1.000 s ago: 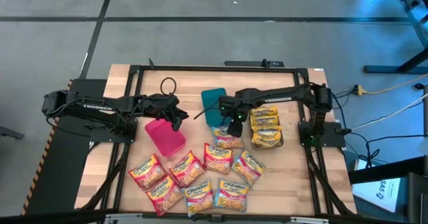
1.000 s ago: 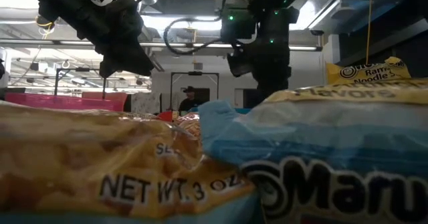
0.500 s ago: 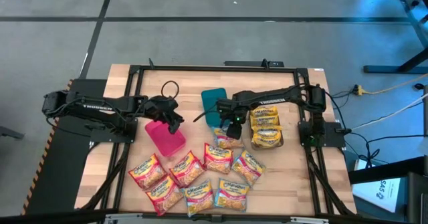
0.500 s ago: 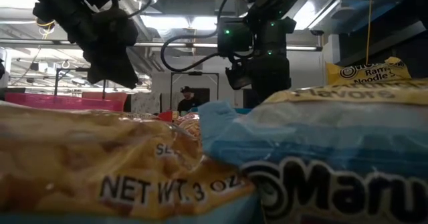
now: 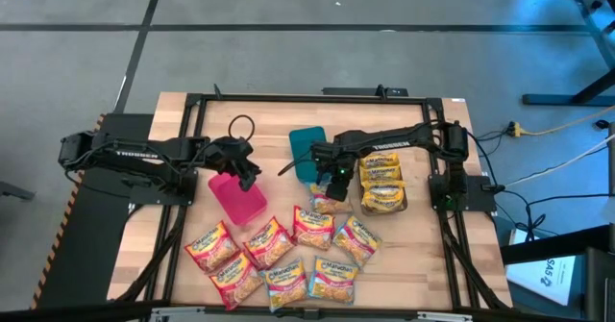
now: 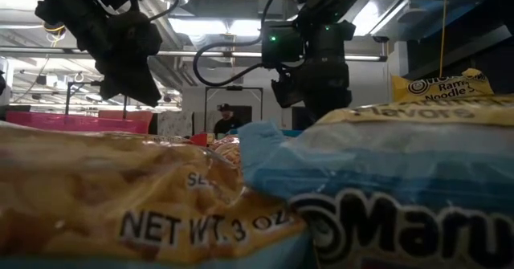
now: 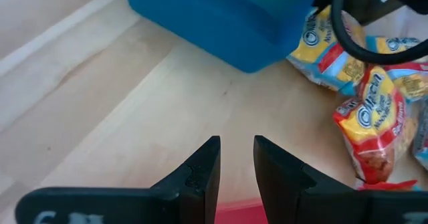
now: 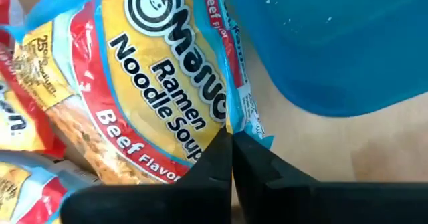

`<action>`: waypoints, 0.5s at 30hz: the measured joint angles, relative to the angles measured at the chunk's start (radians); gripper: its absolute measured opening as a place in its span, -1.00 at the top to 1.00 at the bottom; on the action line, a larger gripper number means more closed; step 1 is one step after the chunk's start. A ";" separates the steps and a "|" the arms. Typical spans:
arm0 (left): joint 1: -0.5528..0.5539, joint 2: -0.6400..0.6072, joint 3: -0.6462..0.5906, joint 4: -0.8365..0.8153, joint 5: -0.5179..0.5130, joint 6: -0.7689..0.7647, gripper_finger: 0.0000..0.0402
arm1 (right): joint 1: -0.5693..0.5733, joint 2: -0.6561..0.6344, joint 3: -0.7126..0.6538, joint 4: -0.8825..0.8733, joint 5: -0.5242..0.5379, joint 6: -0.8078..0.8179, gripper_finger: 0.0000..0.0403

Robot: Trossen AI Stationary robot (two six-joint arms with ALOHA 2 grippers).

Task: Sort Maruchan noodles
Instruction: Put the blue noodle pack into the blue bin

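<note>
Several Maruchan noodles packets [image 5: 279, 255] in red, yellow and blue wrappers lie flat toward the table's near edge. One beef-flavour packet [image 5: 328, 205] lies just near of the teal bin [image 5: 307, 154]. My right gripper [image 5: 332, 180] is shut on it, as the right wrist view shows [image 8: 232, 144]. Over the far rim of the pink bin [image 5: 237, 195] my left gripper [image 5: 250, 173] hangs open, nothing between its fingers [image 7: 236, 150]. Yellow packets [image 5: 382, 180] lie stacked at the right. My right gripper pinches the beef-flavour packet's blue sealed edge [image 8: 246, 125], on the side nearest the teal bin [image 8: 334, 43], between its two fingertips. The fingers come from above, pointing down. The rest of the packet [image 8: 160, 83] lies flat on the table.
The black frame rails [image 5: 307, 98] run around the work area. A black cable loop [image 5: 241, 125] rises from my left arm. Bare wood [image 5: 423, 255] shows at the near right. In the low view, packets [image 6: 385, 189] fill the foreground and a person [image 6: 227, 118] stands far behind the table.
My right gripper has come down onto the packet beside the teal bin; the packet lies where it was. My left gripper has drifted a little toward the table's left above the pink bin.
</note>
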 joint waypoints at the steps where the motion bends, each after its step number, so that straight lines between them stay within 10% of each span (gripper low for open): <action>1: 0.000 0.000 0.000 -0.001 -0.008 0.000 0.58 | 0.000 -0.001 0.008 -0.018 -0.004 0.001 0.95; 15: 0.000 0.000 0.000 -0.002 -0.045 0.000 0.58 | 0.010 -0.004 0.334 -0.343 0.039 -0.063 0.99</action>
